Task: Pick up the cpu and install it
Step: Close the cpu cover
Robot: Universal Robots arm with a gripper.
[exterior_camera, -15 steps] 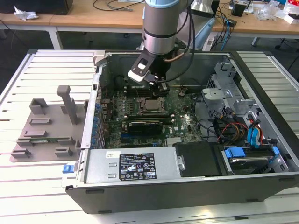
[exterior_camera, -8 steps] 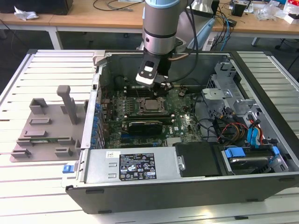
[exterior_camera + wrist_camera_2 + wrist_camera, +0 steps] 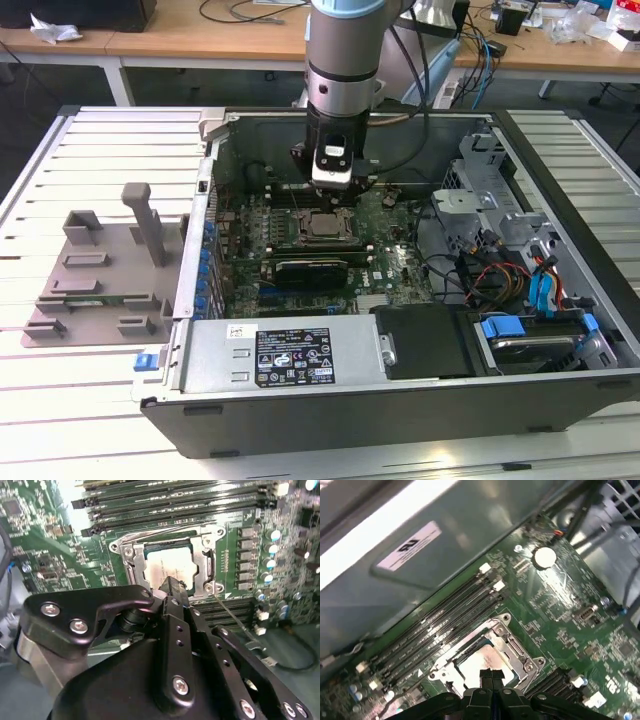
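The cpu (image 3: 322, 226) lies flat in the silver metal-framed socket (image 3: 305, 236) of the green motherboard (image 3: 397, 266), inside the open computer case. Its pale silvery top (image 3: 165, 566) (image 3: 479, 663) shows in both wrist views, ringed by the socket frame (image 3: 209, 560) (image 3: 519, 653). My gripper (image 3: 331, 197) hangs straight above the socket, just over the chip. The black fingertips (image 3: 491, 676) are pressed together with nothing between them, and one finger (image 3: 174, 591) covers the chip's near edge. I cannot tell whether the tips touch the chip.
Memory slots (image 3: 445, 625) run beside the socket. A grey fixture plate (image 3: 95, 275) with raised blocks lies at the exterior view's left, outside the case. A power supply (image 3: 285, 355) lines the front, with drive bays and cables (image 3: 520, 280) at the exterior view's right.
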